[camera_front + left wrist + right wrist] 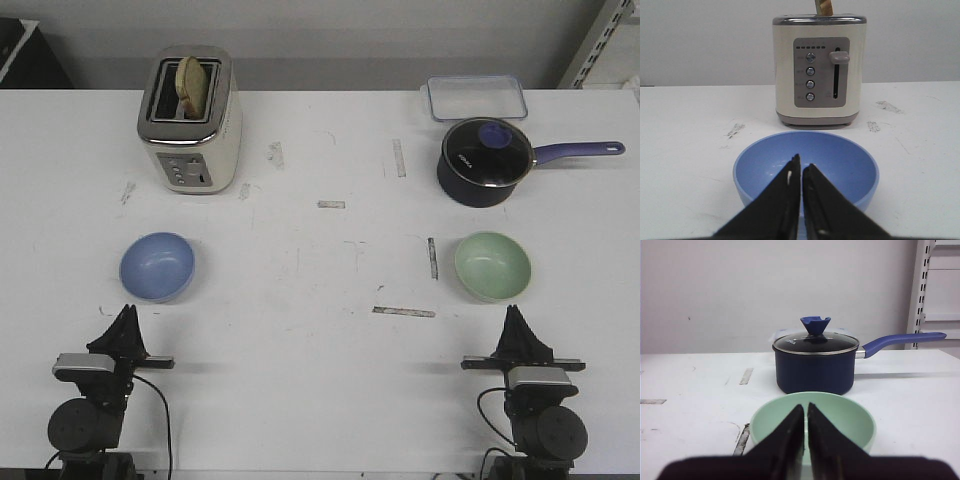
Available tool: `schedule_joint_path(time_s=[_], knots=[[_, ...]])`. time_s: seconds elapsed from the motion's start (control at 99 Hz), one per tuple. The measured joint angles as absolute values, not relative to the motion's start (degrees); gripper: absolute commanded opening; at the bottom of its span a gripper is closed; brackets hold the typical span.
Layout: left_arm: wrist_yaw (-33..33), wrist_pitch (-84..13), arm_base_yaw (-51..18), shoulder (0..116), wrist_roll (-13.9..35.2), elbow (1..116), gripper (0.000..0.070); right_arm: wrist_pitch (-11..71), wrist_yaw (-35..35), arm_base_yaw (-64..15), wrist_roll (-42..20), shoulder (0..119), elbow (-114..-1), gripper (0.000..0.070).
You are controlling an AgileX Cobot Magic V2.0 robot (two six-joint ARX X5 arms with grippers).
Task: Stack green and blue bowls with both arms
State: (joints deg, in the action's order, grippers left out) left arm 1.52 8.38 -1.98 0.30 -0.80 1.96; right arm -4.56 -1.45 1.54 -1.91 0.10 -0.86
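The light blue bowl sits on the white table at the left, upright and empty. It also shows in the left wrist view, just beyond my left gripper. My left gripper is shut and empty, a little short of the bowl's near rim. The pale green bowl sits at the right, upright and empty, and shows in the right wrist view. My right gripper is shut and empty just before that bowl; it also shows in the right wrist view.
A cream toaster with bread in a slot stands behind the blue bowl. A dark blue lidded saucepan with its handle pointing right stands behind the green bowl. A clear plastic lid or tray lies at the back right.
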Motion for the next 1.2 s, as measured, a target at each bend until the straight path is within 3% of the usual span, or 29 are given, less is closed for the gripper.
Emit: schedule_joint_path(time_s=[0.424,0.758,1.202], knots=[[1.52,8.38,-1.98,0.30,-0.80,1.96,0.0002,-4.64,-1.26,1.52,-1.91,0.10,-1.17,0.0000],[1.52,8.38,-1.98,0.30,-0.80,1.96,0.0003,3.81,-1.28,1.54,-1.91,0.62,-11.88,0.0000],[1.52,8.38,-1.98,0.30,-0.80,1.96,0.0003,8.86,-1.28,1.52,-1.91,16.67,-24.73,0.0000]])
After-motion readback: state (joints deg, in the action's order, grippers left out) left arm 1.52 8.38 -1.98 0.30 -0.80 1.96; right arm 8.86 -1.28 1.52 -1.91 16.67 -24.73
